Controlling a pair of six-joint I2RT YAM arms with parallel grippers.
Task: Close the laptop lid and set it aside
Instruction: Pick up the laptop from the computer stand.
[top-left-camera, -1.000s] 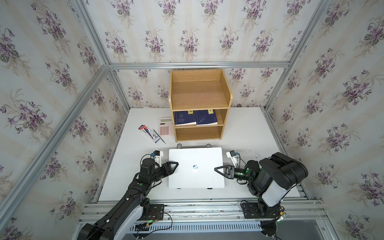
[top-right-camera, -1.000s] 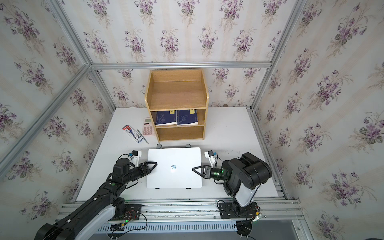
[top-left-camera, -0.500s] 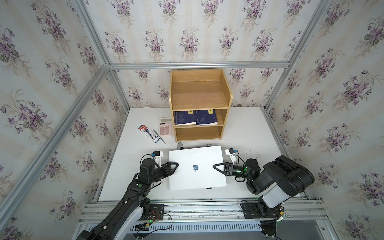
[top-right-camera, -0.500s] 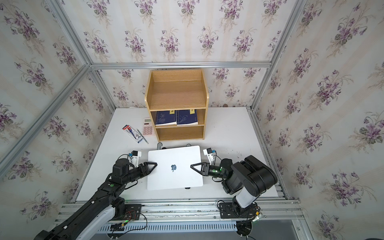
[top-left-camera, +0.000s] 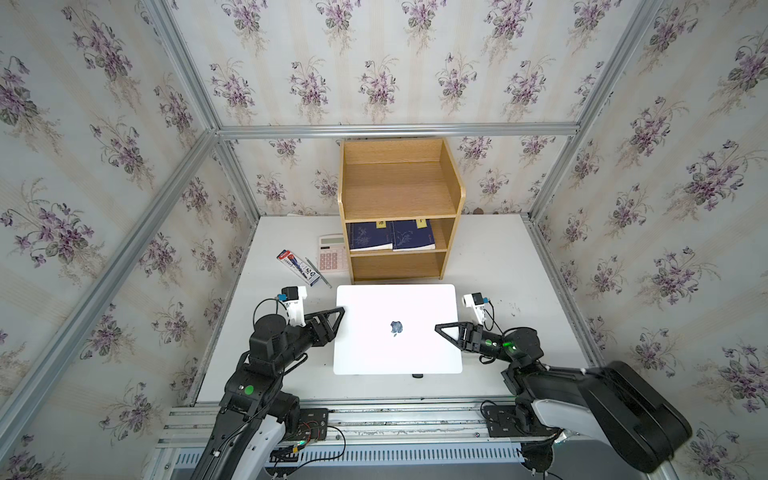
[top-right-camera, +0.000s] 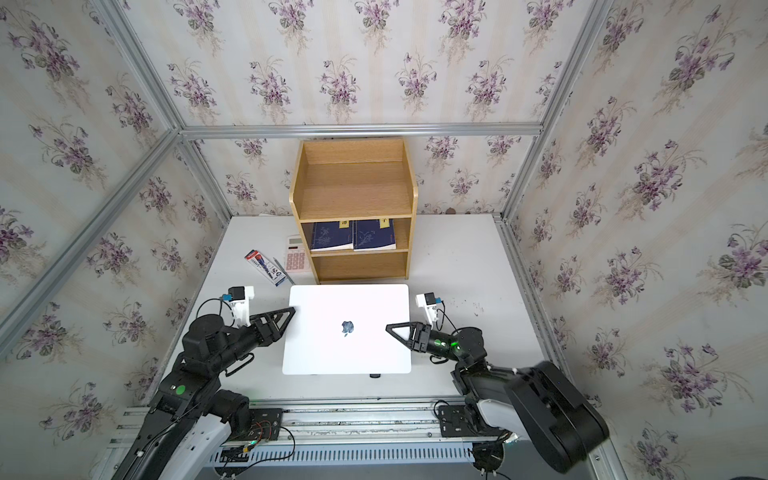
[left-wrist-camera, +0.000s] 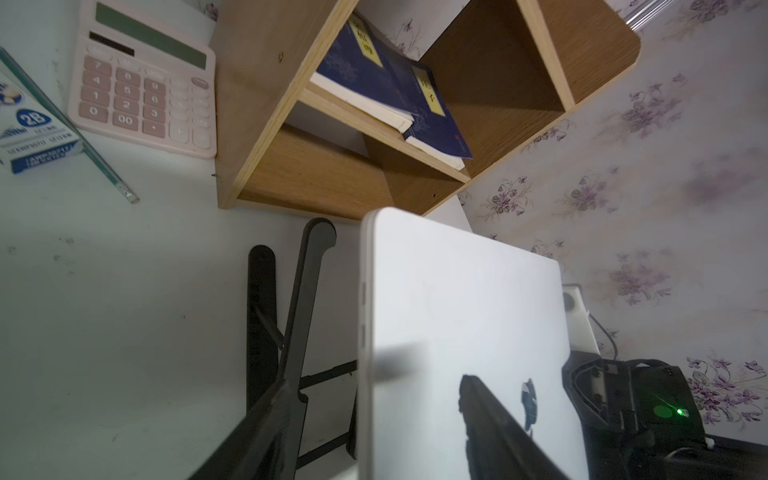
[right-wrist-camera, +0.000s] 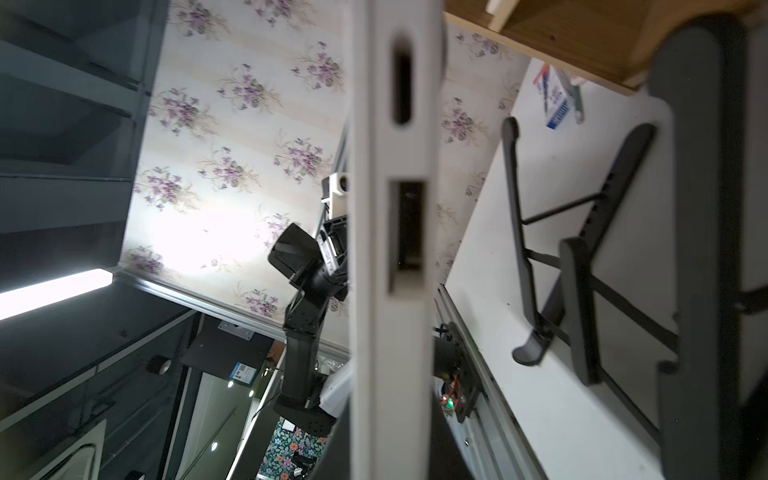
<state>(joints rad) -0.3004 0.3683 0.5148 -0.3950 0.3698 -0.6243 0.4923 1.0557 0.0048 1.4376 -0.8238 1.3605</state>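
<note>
A white rectangular tabletop (top-left-camera: 498, 266) is seen in both top views. A light-brown wooden shelf unit (top-left-camera: 452, 195) is stood at the middle of its far edge. A small pink calculator (top-left-camera: 331, 253) is laid flat just beside the unit. Near it, a thin grey-green pencil (top-left-camera: 318, 272) and a blue, white and red cardboard pencil box (top-left-camera: 296, 267) are laid slantwise, the pencil between box and calculator. A dark grey folding stand (left-wrist-camera: 261, 299) is set in front of the unit. Two dark blue books (top-left-camera: 370, 236) are laid side by side on the unit's middle board.
</note>
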